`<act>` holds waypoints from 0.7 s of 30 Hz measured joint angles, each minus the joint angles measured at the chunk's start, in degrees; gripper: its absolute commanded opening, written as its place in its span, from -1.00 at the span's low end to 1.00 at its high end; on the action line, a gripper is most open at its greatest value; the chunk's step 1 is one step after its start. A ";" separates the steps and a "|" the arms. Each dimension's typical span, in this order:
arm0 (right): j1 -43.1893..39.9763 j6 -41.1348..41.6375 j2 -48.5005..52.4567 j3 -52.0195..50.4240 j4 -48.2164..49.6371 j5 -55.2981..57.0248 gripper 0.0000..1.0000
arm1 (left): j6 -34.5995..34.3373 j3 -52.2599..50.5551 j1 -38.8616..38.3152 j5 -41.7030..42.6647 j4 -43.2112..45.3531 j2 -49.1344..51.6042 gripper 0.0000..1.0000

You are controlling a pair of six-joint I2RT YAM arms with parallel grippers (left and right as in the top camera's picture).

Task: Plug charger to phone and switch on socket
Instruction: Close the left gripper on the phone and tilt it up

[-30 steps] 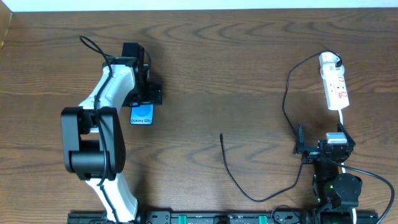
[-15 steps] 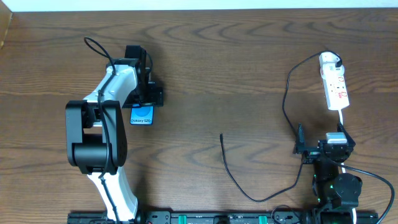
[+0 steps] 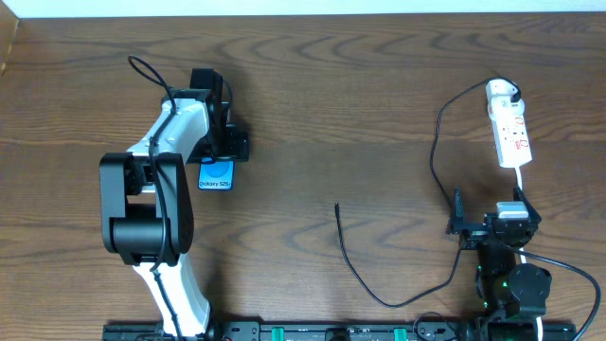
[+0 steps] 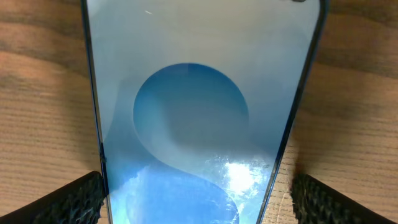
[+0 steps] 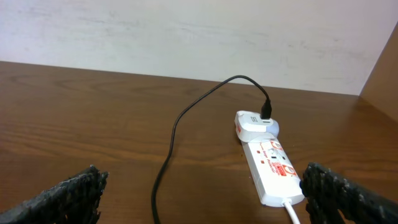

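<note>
The phone [image 3: 215, 176], blue screen up with dark text, lies flat on the table at the left. My left gripper [image 3: 223, 144] is right over its far part and covers it. In the left wrist view the phone [image 4: 199, 93] fills the frame between my open fingers [image 4: 199, 190]; the left finger is at its edge, the right finger stands apart. The white socket [image 3: 510, 131] lies at the far right and also shows in the right wrist view [image 5: 271, 167]. The charger cable [image 3: 437, 152] runs from its white adapter [image 3: 502, 93] down to a free tip [image 3: 337, 205]. My right gripper [image 3: 492, 225] is open and empty.
The table's back edge meets a white wall [image 5: 186, 37]. The socket's white cord [image 3: 523, 186] runs down towards my right arm's base [image 3: 511, 284]. The charger cable loops along the front [image 3: 393, 303] between the two arms.
My left arm's elbow shifted a little to the right and up a second ago, then held still. The phone, the cable and the right arm have not moved.
</note>
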 measured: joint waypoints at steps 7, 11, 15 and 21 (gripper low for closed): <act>0.00 0.00 0.00 0.00 0.00 0.00 0.99 | 0.87 0.00 0.00 0.00 0.66 0.00 0.90; 0.00 0.00 0.00 0.00 0.00 -0.02 0.99 | 1.29 0.00 0.00 0.00 1.14 0.00 0.91; 0.00 0.00 0.00 0.00 0.00 -0.02 0.99 | 1.62 0.00 0.00 0.00 1.14 0.00 0.91; 0.00 0.00 0.00 0.00 0.00 -0.02 0.98 | 1.64 -0.85 0.00 0.13 1.75 -0.24 0.92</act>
